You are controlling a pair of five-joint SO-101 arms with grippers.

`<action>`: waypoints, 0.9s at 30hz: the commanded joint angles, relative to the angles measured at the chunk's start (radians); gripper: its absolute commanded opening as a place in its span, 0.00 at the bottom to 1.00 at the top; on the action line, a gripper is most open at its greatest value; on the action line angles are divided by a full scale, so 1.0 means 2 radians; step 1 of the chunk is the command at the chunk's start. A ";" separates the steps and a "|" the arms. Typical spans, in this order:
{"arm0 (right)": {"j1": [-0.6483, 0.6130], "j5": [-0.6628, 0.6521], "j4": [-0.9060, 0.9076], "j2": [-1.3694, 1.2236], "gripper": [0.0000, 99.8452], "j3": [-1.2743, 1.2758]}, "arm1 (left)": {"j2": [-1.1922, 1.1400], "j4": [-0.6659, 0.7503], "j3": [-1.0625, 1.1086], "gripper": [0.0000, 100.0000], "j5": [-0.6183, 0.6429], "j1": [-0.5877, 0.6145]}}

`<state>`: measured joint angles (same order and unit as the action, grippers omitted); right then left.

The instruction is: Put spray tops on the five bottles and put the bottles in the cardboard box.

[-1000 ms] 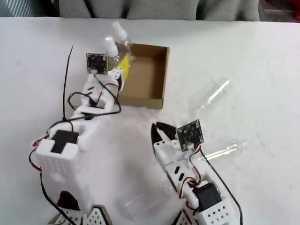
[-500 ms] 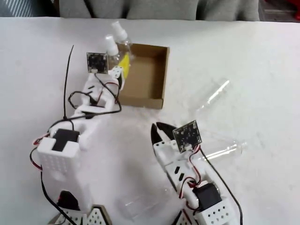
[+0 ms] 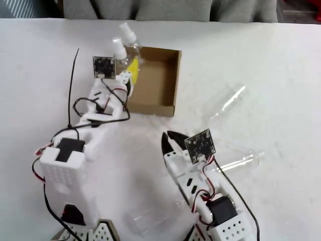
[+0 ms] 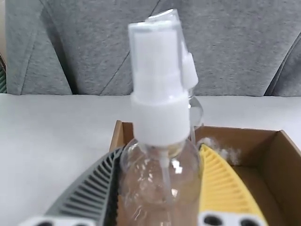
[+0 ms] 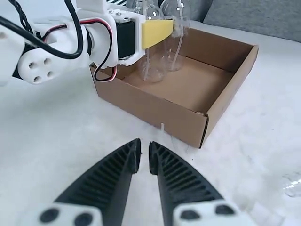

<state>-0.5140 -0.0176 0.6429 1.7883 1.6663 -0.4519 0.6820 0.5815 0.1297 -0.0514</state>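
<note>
We grip a spray-topped bottle [image 4: 157,141] upright in our left hand [image 4: 159,193], inside the cardboard box [image 3: 153,108] at its corner, beside another bottle [image 5: 174,37]. Our right hand [image 5: 144,157], nearly closed and empty, hangs over the tabletop [image 3: 261,60] near the box.

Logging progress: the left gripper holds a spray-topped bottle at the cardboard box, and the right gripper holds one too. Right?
No: the right gripper is empty, closed on nothing over the table, per the right wrist view. The rest stands.
</note>
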 commanded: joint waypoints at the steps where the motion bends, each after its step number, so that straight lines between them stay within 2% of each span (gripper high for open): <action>1: 0.003 -0.007 0.001 0.006 0.02 0.005 | 0.005 0.012 -0.008 0.25 -0.002 0.003; 27: 0.006 -0.008 0.001 0.006 0.02 0.005 | 0.004 0.015 0.002 0.25 -0.005 0.006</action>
<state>-0.5140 -0.0207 0.6429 1.7883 1.6663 -0.4519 0.6820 0.5999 0.1297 -0.0514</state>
